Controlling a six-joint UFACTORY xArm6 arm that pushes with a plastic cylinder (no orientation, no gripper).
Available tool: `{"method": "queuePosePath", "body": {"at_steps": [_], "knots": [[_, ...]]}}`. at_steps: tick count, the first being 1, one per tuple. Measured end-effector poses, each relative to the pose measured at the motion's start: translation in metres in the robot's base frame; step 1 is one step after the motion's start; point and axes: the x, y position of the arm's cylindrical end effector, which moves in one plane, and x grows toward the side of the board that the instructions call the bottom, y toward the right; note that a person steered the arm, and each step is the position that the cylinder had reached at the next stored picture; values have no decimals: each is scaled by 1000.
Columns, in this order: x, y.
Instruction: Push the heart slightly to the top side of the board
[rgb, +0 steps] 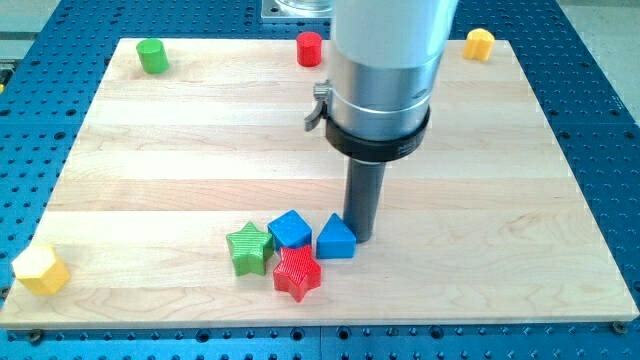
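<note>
The yellow heart (480, 44) sits at the board's top right corner. My tip (362, 238) is far from it, low in the middle of the board, right against the upper right side of a blue triangular block (336, 238). The dark rod rises from the tip into the big silver arm body, which hides part of the board's top middle.
A blue cube (290, 228), a green star (249, 248) and a red star (297, 272) cluster just left of the tip. A green cylinder (152, 56) is at top left, a red cylinder (309, 48) at top middle, and a yellow hexagon (41, 268) at the bottom left edge.
</note>
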Motion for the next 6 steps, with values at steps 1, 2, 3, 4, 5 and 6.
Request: {"method": "queuePosePath", "body": {"at_steps": [1, 2, 3, 4, 5, 6], "knots": [[-56, 38], [-107, 101], [-168, 160], [-225, 208], [-267, 235], [-316, 242]]}}
